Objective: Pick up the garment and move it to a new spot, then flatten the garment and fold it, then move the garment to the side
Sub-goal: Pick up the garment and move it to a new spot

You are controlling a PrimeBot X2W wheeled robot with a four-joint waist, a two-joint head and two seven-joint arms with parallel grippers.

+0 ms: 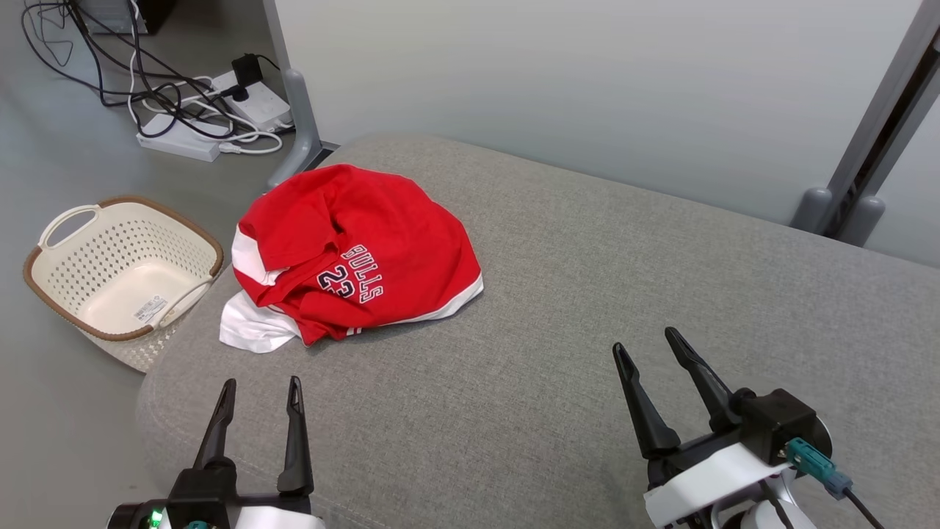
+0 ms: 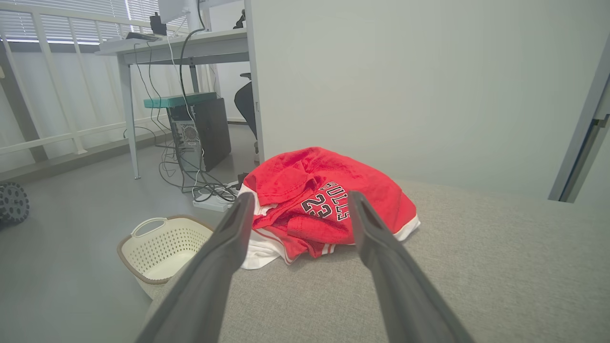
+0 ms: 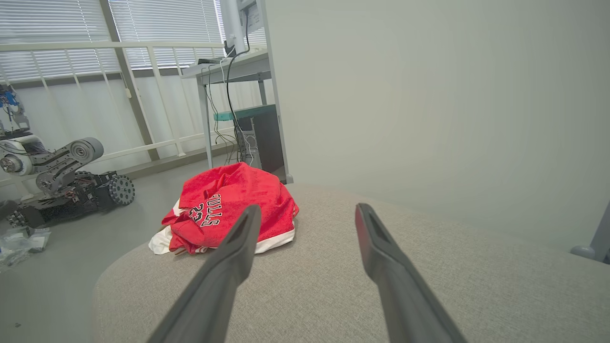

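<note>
The garment point(image 1: 352, 253) is a red jersey with white trim and "BULLS 23" lettering, lying crumpled in a heap near the far left end of the grey cushion point(image 1: 587, 294). My left gripper point(image 1: 261, 393) hovers open over the cushion's near left edge, short of the heap. My right gripper point(image 1: 646, 339) is open at the lower right, well away from the jersey. The left wrist view looks straight at the garment point(image 2: 329, 200) between its two spread fingers. In the right wrist view the garment point(image 3: 228, 209) lies ahead and to the left.
A cream perforated basket point(image 1: 121, 264) stands on the floor left of the cushion. Power strips and tangled cables point(image 1: 213, 110) lie on the floor behind it. A pale partition wall point(image 1: 587, 88) backs the cushion, with grey posts point(image 1: 844, 206) at right.
</note>
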